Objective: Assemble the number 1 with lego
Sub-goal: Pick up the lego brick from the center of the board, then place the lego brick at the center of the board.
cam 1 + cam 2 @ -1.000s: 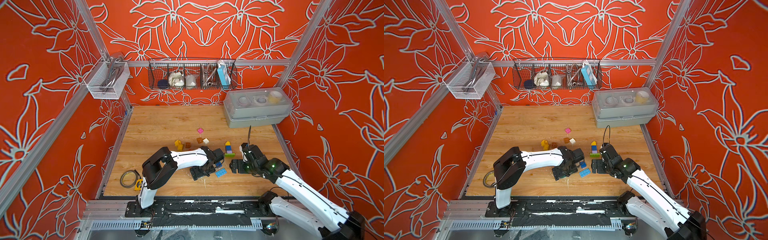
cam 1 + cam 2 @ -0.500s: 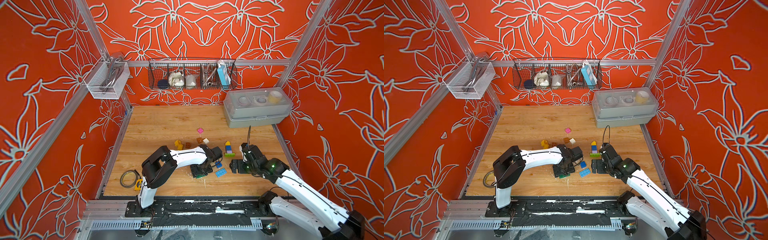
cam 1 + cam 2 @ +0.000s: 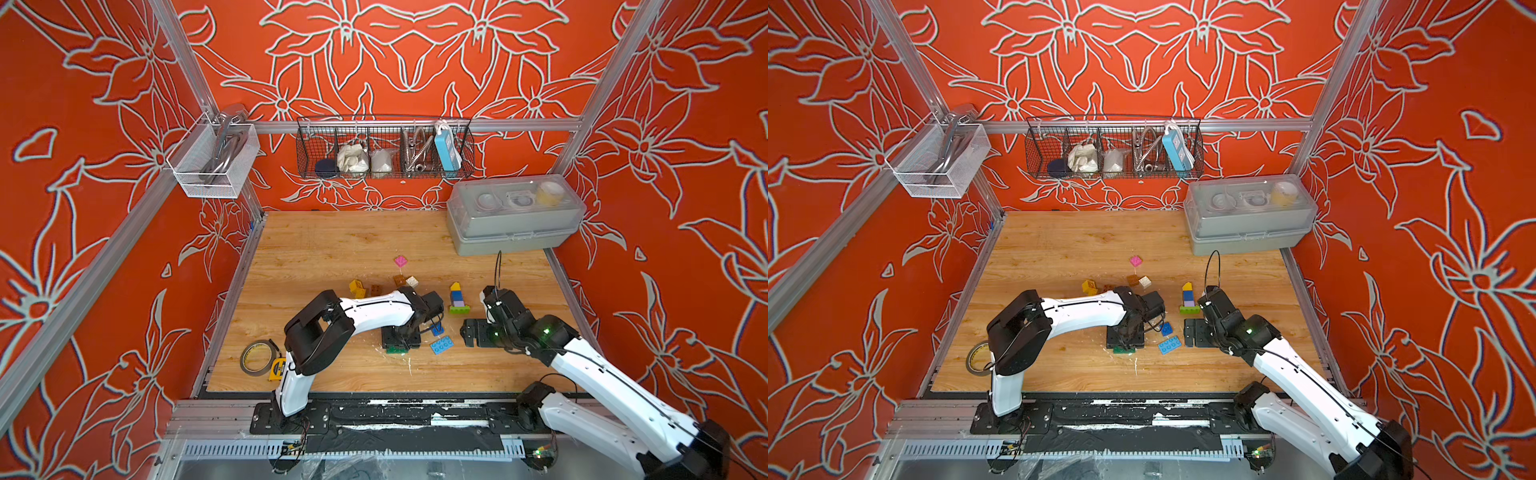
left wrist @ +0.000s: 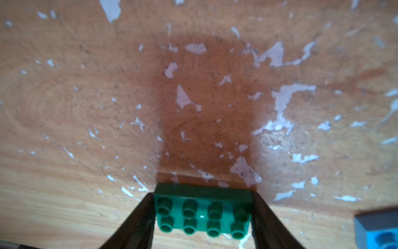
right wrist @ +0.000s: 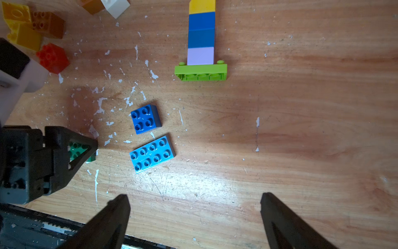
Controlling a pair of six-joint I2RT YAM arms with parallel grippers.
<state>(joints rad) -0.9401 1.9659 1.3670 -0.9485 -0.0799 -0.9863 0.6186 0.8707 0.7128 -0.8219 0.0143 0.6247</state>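
In the left wrist view, a dark green lego plate (image 4: pixel 203 215) lies flat on the wood. My left gripper (image 4: pixel 202 194) is shut on it, with one finger against each short end. In a top view the left gripper (image 3: pixel 401 343) points down at the table's front middle. A stack of lilac, blue and yellow bricks on a lime plate (image 5: pixel 200 72) lies on its side (image 3: pixel 457 299). A blue brick (image 5: pixel 145 118) and a light blue plate (image 5: pixel 152 153) lie between the arms. My right gripper (image 5: pixel 194 195) stands open and empty, well above the table beside them (image 3: pixel 467 332).
Loose yellow (image 3: pixel 356 286), brown (image 3: pixel 400 280), white (image 3: pixel 412 281) and pink (image 3: pixel 400 261) bricks lie behind the left arm, and a red one (image 5: pixel 52 57) beside it. A tape roll (image 3: pixel 257 357) and a yellow tape measure (image 3: pixel 276 370) sit front left. A grey box (image 3: pixel 515 220) stands back right.
The left gripper's fingers have closed in onto the ends of the green plate. The right arm has not moved.
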